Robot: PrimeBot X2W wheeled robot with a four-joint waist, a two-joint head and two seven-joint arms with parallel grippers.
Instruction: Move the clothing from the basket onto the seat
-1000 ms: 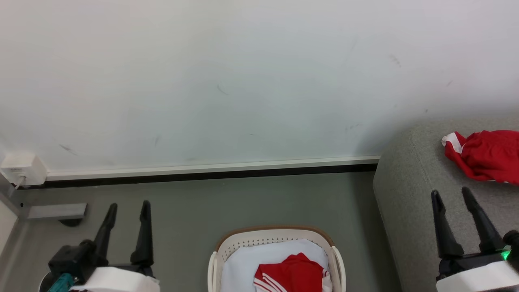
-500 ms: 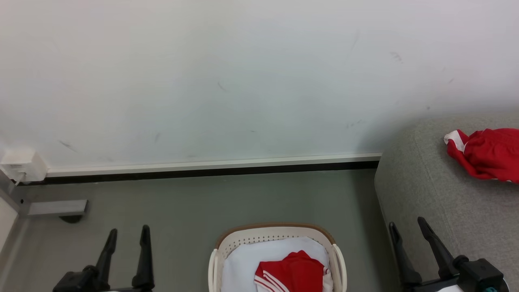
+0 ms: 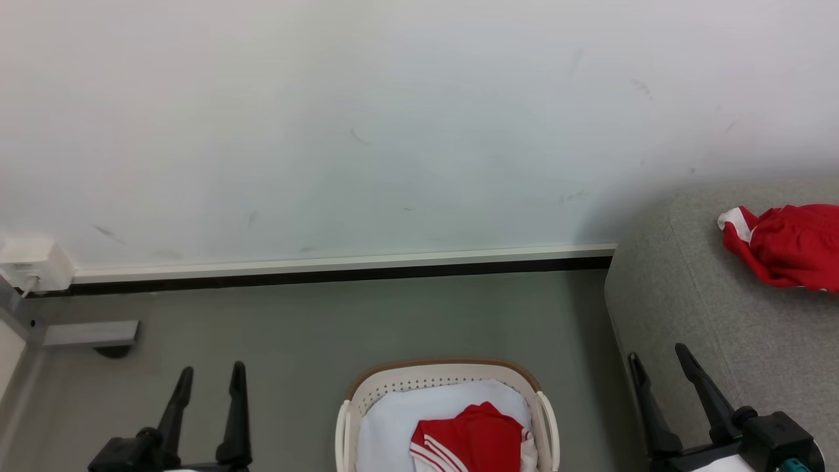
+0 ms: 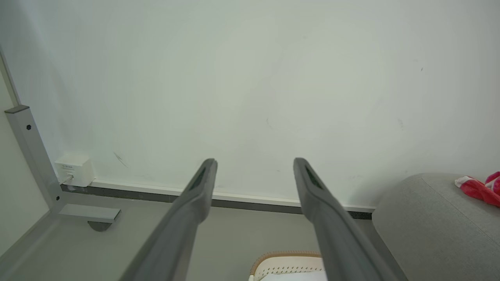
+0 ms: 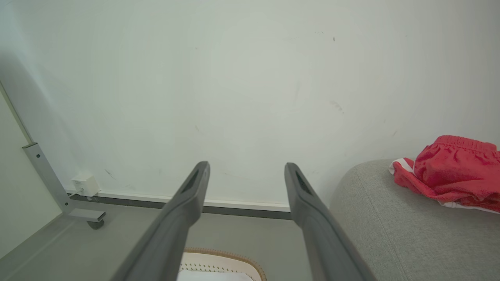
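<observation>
The cream basket (image 3: 352, 412) with its brown rim stands on the floor at the bottom middle, holding a folded red garment with white stripes (image 3: 473, 440) on white cloth lining. A second red garment (image 3: 783, 244) lies on the grey seat (image 3: 708, 308) at the right; the right wrist view has it too (image 5: 449, 171). My left gripper (image 3: 210, 372) hangs open and empty left of the basket. My right gripper (image 3: 657, 357) is open and empty over the seat's left edge. Both wrist views show spread fingers (image 4: 199, 187) (image 5: 300, 191) with nothing between them.
A white wall with a skirting board (image 3: 341, 265) closes the back. A white socket box (image 3: 29, 262) and a grey metal frame foot (image 3: 92, 334) sit at the far left. Grey floor (image 3: 393, 321) lies between the basket and the wall.
Both grippers dropped lower in the head view during the first half second, and the right one shifted left over the seat toward its edge. Since then little has moved.
</observation>
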